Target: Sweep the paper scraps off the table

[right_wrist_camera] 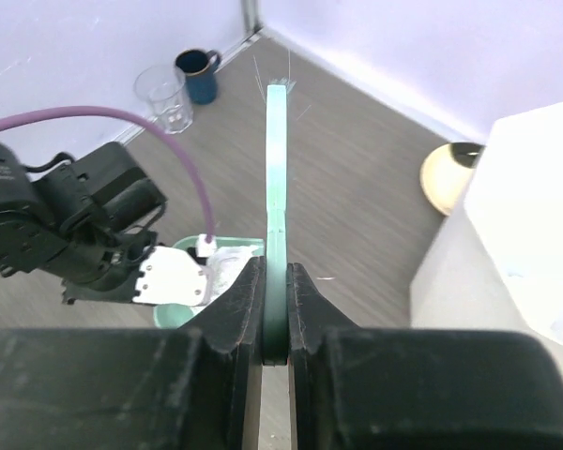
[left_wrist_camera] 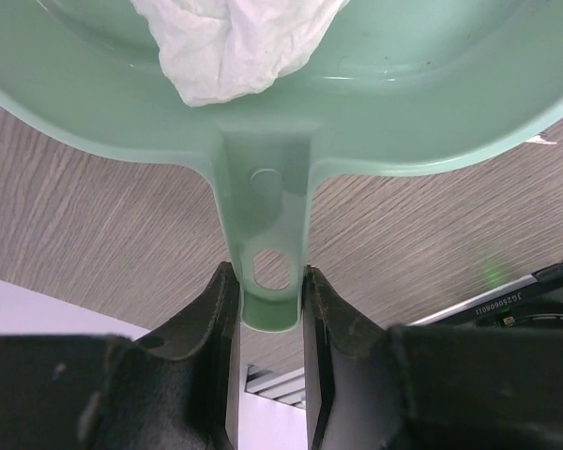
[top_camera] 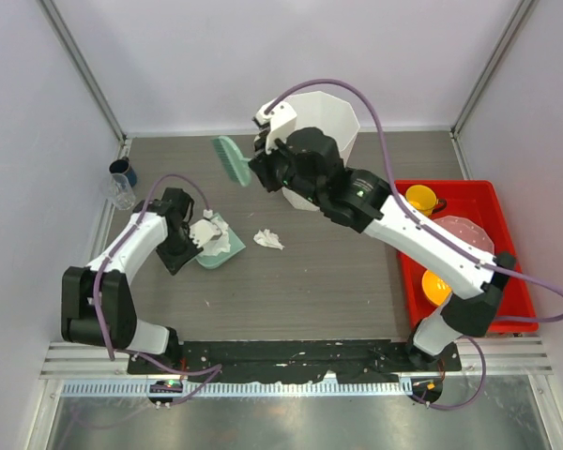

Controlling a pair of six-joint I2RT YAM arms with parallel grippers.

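My left gripper [top_camera: 193, 253] is shut on the handle of a green dustpan [top_camera: 221, 251] held just above the table [top_camera: 338, 281]. Crumpled white paper scraps [top_camera: 206, 232] lie in the pan. In the left wrist view the fingers [left_wrist_camera: 223, 300] clamp the pan's handle [left_wrist_camera: 267, 272], with scraps [left_wrist_camera: 230, 47] above it. One loose scrap [top_camera: 268, 240] lies on the table just right of the pan. My right gripper [top_camera: 259, 169] is shut on a green brush [top_camera: 230, 159], held in the air above and behind the pan. The right wrist view shows its jaws tight on the brush [right_wrist_camera: 278, 169].
A tall white faceted bin [top_camera: 333, 117] stands at the back, behind my right arm. A red tray [top_camera: 469, 202] with yellow cups and a plate sits on the right. A dark mug [top_camera: 122, 172] and a clear glass [top_camera: 122, 193] stand at the far left wall.
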